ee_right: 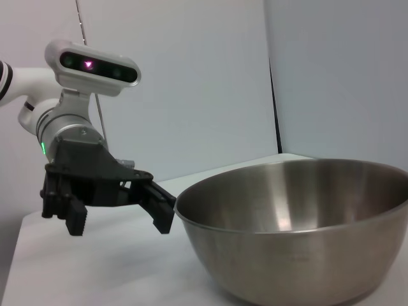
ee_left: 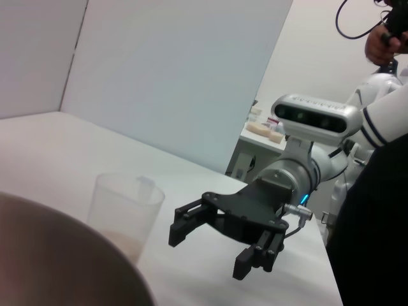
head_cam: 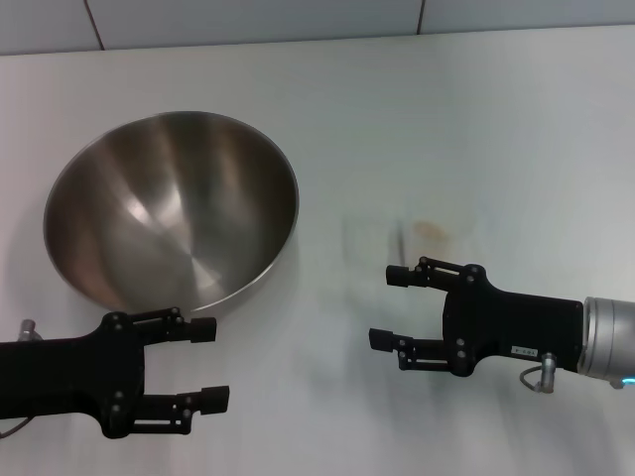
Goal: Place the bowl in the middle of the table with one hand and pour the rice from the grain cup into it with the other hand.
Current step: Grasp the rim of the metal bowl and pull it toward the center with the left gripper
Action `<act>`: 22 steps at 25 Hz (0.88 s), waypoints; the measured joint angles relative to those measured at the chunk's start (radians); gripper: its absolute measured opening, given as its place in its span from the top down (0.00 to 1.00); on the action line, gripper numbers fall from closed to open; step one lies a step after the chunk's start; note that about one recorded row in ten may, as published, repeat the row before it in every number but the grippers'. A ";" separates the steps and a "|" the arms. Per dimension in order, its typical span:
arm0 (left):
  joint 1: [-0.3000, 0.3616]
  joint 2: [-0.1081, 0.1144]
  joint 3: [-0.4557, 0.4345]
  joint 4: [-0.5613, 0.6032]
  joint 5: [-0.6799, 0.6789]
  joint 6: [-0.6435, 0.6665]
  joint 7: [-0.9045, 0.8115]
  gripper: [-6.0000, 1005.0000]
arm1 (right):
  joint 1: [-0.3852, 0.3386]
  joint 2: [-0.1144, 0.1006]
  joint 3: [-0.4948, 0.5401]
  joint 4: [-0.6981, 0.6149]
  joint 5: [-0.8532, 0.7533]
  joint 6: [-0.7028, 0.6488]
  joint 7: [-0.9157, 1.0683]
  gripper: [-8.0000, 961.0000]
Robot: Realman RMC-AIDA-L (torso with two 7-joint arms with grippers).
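Big shiny stainless-steel bowl (head_cam: 171, 210) sits desk-left, stiff and slick: pinch the thin rim nearest your open left hand (head_cam: 208, 365). Clear plastic grain cup (ee_left: 123, 215), light and squashy, waits beside your open right hand (head_cam: 390, 308); grip gently.

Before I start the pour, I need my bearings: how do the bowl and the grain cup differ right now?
The bowl is large, opaque stainless steel, shiny inside; the grain cup is small, clear plastic. The bowl sits empty on the robot's left; the grain cup holds a low layer of rice and stands between bowl and right end effector. Both rest upright on the table, ungrasped.
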 joint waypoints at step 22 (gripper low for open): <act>0.010 -0.002 -0.010 -0.001 -0.001 0.011 0.008 0.20 | -0.003 0.002 -0.002 0.002 -0.005 0.000 0.000 0.17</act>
